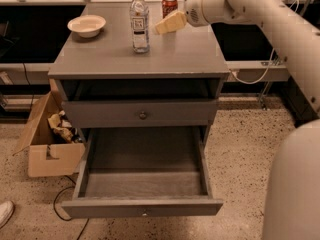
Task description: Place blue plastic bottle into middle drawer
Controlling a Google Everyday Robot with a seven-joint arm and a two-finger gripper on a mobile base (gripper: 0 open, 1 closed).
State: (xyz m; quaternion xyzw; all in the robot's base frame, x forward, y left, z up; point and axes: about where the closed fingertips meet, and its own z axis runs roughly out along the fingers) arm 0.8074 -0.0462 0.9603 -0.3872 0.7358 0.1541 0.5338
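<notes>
The blue plastic bottle (140,23), clear with a white cap and white label, stands upright on the grey cabinet top (180,54). My gripper (167,23) hovers over the top just right of the bottle and in front of the red cola can (170,4); it holds nothing that shows. The middle drawer (144,183) is pulled out at the bottom, its flat grey floor bare, with a small pale knob (145,213) on its front panel.
A white bowl (86,25) sits at the top's left. A closed drawer front with a brass-coloured knob (143,115) is above the open drawer. A cardboard box (47,144) with scraps stands on the floor at left. My white arm (270,14) reaches in from the right.
</notes>
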